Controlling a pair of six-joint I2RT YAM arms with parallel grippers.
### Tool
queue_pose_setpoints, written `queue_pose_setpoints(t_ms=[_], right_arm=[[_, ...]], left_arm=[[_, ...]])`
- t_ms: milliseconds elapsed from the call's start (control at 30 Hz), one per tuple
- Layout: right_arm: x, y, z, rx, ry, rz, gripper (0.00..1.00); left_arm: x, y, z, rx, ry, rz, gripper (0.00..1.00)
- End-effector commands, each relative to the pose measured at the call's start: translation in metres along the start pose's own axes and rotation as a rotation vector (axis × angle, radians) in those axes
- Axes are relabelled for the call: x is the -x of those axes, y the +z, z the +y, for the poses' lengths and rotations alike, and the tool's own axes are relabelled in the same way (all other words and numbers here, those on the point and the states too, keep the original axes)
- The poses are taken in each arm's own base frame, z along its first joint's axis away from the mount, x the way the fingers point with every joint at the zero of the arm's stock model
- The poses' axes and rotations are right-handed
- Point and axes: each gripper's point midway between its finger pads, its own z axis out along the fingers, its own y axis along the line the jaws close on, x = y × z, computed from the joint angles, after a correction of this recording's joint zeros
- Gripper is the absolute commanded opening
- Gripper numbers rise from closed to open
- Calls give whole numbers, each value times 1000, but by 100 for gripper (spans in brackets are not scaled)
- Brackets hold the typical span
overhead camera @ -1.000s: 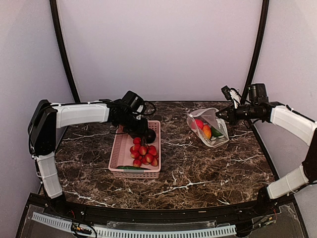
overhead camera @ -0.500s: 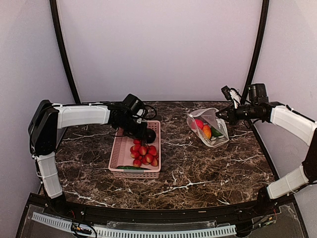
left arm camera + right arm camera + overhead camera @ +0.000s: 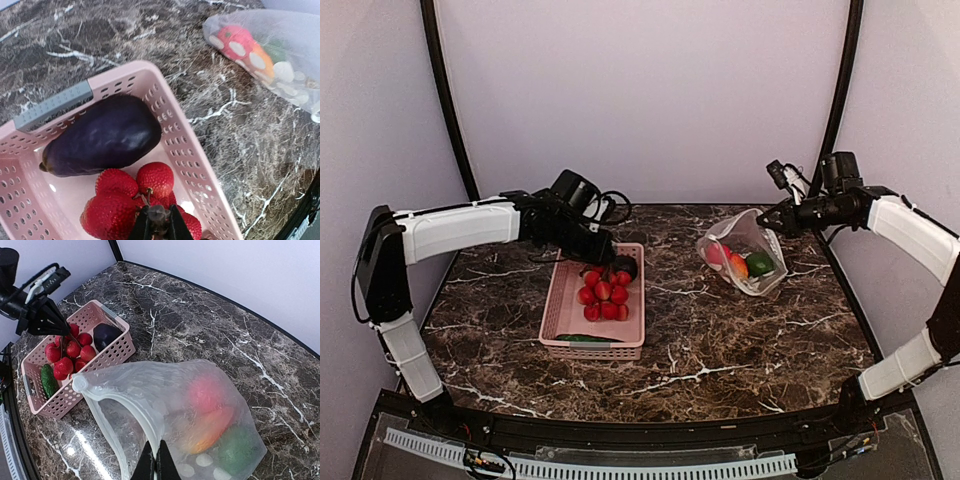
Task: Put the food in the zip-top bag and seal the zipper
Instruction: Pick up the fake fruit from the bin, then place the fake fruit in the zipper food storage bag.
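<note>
My left gripper (image 3: 604, 262) is shut on the stem of a bunch of red round fruits (image 3: 603, 293) over the pink basket (image 3: 551, 305). The left wrist view shows the shut fingers (image 3: 160, 226) above the red fruits (image 3: 131, 192). The dark purple eggplant (image 3: 102, 135) lies at the basket's far end and the green cucumber (image 3: 585, 338) at its near end. My right gripper (image 3: 772, 217) is shut on the zipper (image 3: 128, 405) rim of the dotted zip-top bag (image 3: 748, 250), holding the mouth open towards the basket. The bag holds an orange-red mango (image 3: 737, 266), a green pepper (image 3: 760, 264) and a red fruit (image 3: 719, 252).
The basket (image 3: 111, 353) stands left of centre on the dark marble table (image 3: 720, 340). The bag (image 3: 210, 410) rests on the table at the back right. A grey handle (image 3: 52, 105) sits on the basket's far rim. Black curved poles frame the back wall.
My left gripper has risen with the bunch of red fruits, which shifted towards the basket's far end. My right gripper has lifted the bag's mouth slightly.
</note>
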Motion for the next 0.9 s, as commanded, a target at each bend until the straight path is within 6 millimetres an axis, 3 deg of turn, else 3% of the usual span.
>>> queue_pose_setpoints(t_ms=[0,333,400,600,733,867], right_arm=[[11,-7,4,26,29,45,0],[42,-12,16,33,25,86,0],[42,-9,19,29,18,107,0],[39,1,30,39,10,146,0],[36,5,36,47,10,158,0],[35,6,39,61,21,157,0]], left_arm=[[37,-70,-29,-88,85,-164,3],[82,-167,-88,-275,180,-480,1],[87,-183,-108,-355,220,-536,1],[83,-233,-196,-613,421,-708,1],[82,-250,-231,-775,452,-791,1],[75,-249,-261,-903,509,-885,1]])
